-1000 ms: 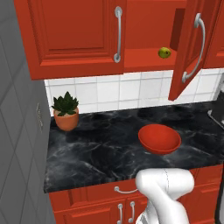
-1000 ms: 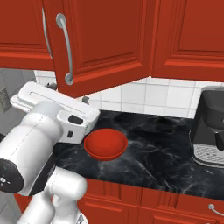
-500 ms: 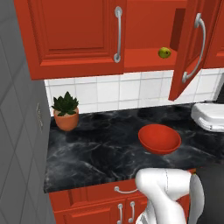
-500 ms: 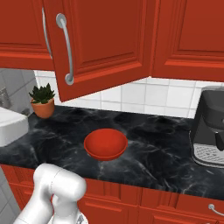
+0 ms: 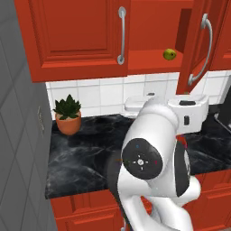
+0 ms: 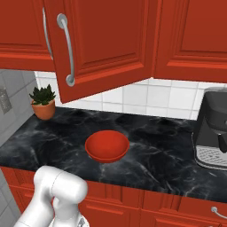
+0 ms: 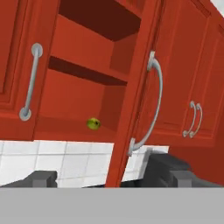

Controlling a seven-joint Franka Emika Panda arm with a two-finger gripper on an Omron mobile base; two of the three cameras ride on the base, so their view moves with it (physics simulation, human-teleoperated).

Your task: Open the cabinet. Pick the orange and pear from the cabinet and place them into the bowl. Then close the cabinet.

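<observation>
Your pear (image 7: 93, 124) sits on the bottom shelf of the red cabinet (image 5: 76, 38), at the right end just beside the open right door (image 7: 131, 100); it is too small to tell which way its stem points. That door's long silver handle (image 7: 148, 105) runs vertically. On the counter (image 6: 155, 155) below rests the red bowl (image 6: 107, 146). Your gripper (image 7: 109, 179) stands wide, holding nothing.

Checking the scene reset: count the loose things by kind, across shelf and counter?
Fruit: 1, the pear on the open cabinet shelf
Bowls: 1, the bowl on the counter, nothing in it
Potted plants: 1, the potted plant
Coffee machines: 1, the coffee machine
Total: 4
</observation>
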